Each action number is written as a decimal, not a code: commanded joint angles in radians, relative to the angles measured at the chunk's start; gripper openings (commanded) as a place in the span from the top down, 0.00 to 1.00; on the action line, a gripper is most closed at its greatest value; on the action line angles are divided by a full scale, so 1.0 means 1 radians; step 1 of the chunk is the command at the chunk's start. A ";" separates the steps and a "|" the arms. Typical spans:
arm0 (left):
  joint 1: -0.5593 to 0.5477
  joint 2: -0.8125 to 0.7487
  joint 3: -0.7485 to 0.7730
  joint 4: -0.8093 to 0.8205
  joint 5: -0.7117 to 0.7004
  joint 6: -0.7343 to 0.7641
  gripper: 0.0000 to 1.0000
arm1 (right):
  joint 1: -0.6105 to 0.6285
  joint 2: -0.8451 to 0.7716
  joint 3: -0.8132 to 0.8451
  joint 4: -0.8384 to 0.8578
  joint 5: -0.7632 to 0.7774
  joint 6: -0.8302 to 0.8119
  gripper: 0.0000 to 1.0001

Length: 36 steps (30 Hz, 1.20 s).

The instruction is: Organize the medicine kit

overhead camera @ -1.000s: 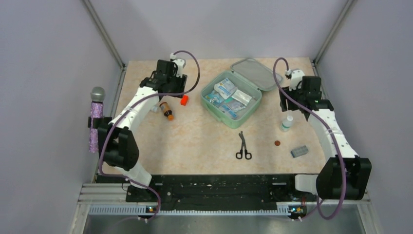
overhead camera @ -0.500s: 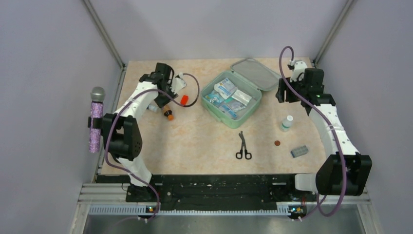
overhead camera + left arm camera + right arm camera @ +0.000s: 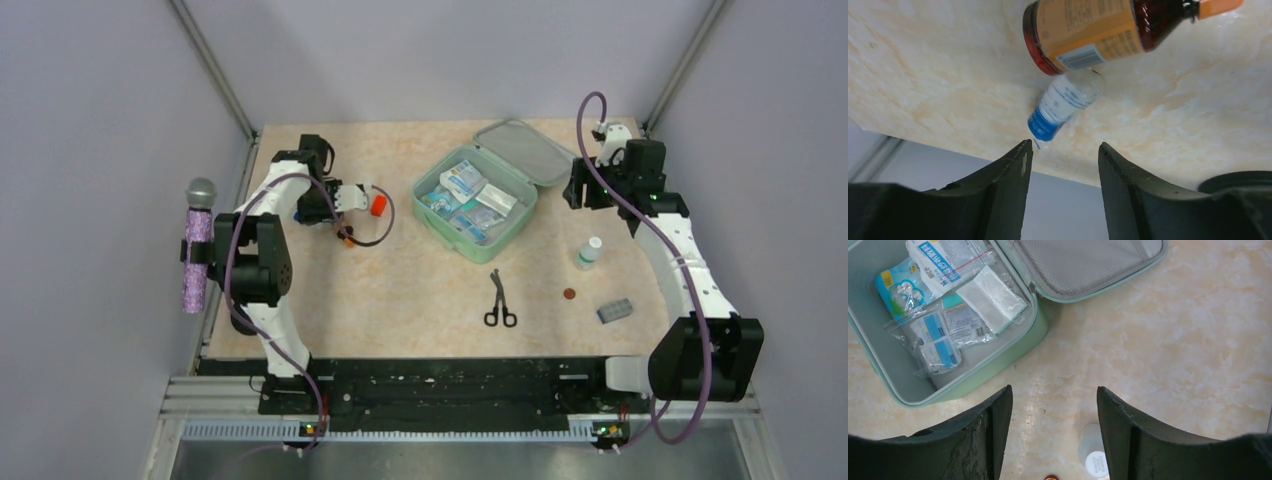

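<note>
Find left gripper (image 3: 1064, 152) about half open and holding nothing, low over the table (image 3: 1173, 115), centre-left of the top view. Note two loose items just ahead of its fingers in the left wrist view: amber bottle (image 3: 1088, 27) on its side at top of frame, and a small clear vial with blue label (image 3: 1063, 102) under it. Cannot tell touching from just apart. Note table edge close behind the vial, lower left of that frame.

Find right gripper (image 3: 1053, 395) likewise part open and empty, hovering right of the open kit case (image 3: 998, 367). See white bottle (image 3: 1093, 455) standing at lower centre of the right wrist view. See scissors (image 3: 499, 300) outside the case, lower centre of the top view.

Risks, by judgement:
- Closing on the vial: likely to nudge the round amber bottle into a roll, or push the vial over the near edge.
- Pinching both at once: likely to squirt one out.
- Approaching the white bottle off-centre: easy to tip.
- Dropping bottles onto the packed pouches: may block the lid (image 3: 1088, 265).
</note>
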 commanded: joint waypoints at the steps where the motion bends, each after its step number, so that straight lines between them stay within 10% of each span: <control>1: -0.001 0.054 0.013 0.102 0.015 0.149 0.44 | -0.003 -0.030 0.000 0.033 -0.024 0.013 0.38; 25: 0.028 0.083 0.003 -0.038 0.038 0.124 0.84 | -0.002 -0.012 0.015 0.026 -0.026 0.009 0.40; 36: -0.077 -0.136 0.124 -0.293 0.310 0.002 1.00 | -0.003 -0.008 0.017 0.023 -0.016 0.010 0.40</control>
